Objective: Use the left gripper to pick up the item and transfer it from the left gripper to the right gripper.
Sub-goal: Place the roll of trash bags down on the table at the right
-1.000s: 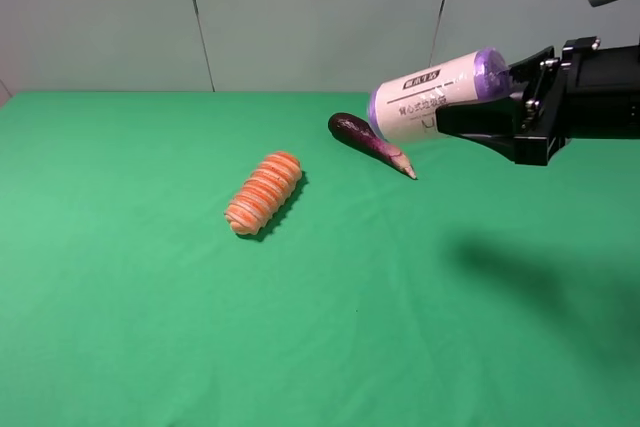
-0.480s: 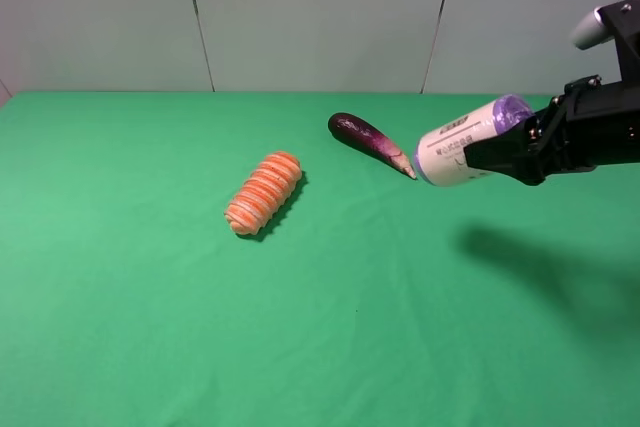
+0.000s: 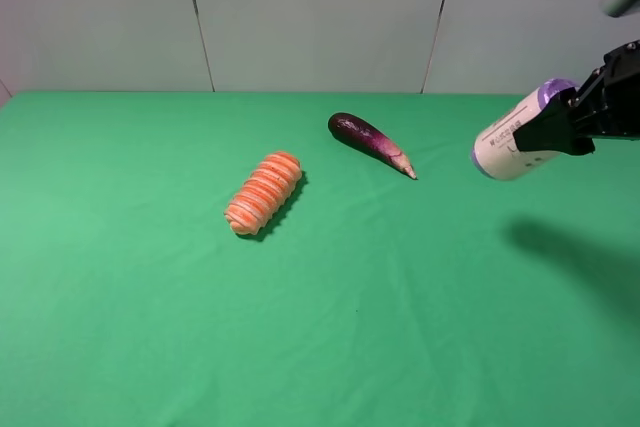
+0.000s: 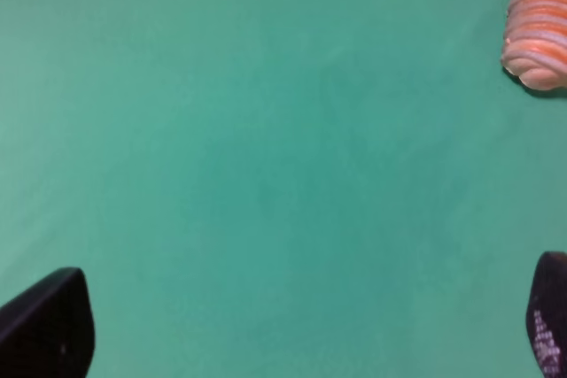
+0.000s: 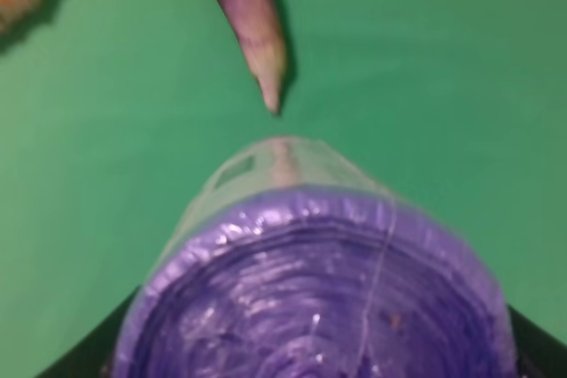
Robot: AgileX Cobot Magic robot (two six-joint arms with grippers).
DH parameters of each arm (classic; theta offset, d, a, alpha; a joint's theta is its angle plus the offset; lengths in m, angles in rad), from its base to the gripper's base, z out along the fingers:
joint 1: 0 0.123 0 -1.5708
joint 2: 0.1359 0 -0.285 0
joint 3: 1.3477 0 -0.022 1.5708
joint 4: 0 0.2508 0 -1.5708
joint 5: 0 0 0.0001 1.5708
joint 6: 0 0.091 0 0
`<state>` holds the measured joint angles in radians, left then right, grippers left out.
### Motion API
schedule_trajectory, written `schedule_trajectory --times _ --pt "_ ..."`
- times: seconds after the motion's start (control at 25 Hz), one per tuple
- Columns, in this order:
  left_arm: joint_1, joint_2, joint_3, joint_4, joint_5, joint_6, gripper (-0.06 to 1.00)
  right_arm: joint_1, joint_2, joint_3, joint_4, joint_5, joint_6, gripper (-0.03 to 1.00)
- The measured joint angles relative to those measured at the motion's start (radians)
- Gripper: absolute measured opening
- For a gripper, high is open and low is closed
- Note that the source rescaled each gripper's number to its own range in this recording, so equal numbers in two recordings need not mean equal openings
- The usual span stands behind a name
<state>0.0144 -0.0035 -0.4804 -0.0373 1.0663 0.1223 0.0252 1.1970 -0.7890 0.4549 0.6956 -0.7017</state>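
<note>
The item [image 3: 512, 147], a cream-white cylinder with a crinkled purple top, is held in the air at the right, tilted with its purple top toward the arm. My right gripper [image 3: 545, 129] is shut on it. In the right wrist view the item's purple top [image 5: 310, 289] fills the lower part, with black fingers [image 5: 75, 362] at its sides. My left gripper [image 4: 297, 325] is out of the exterior high view. In the left wrist view its fingertips [image 4: 44, 325] stand wide apart over bare green cloth, open and empty.
An orange-and-white ribbed roll [image 3: 264, 192] lies on the green table [image 3: 150, 297] left of centre; it also shows in the left wrist view [image 4: 539, 19]. A dark purple eggplant [image 3: 368, 142] lies behind centre, its tip pointing toward the item [image 5: 248, 15].
My right gripper has carried the item to the right and a little lower, away from the eggplant toward the right edge. The roll and eggplant have not moved.
</note>
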Motion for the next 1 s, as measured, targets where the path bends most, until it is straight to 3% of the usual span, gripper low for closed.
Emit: schedule_trajectory --times 0.32,0.68,1.0 --pt "0.000 0.000 0.000 0.000 0.000 0.000 0.95 0.009 0.048 0.000 -0.036 0.037 0.038 0.00" --pt "0.000 0.000 0.000 0.000 0.000 0.000 0.95 0.188 0.176 -0.006 -0.272 0.022 0.243 0.00" --pt "0.000 0.000 0.000 0.000 0.000 0.000 0.95 0.198 0.302 -0.060 -0.286 0.010 0.261 0.00"
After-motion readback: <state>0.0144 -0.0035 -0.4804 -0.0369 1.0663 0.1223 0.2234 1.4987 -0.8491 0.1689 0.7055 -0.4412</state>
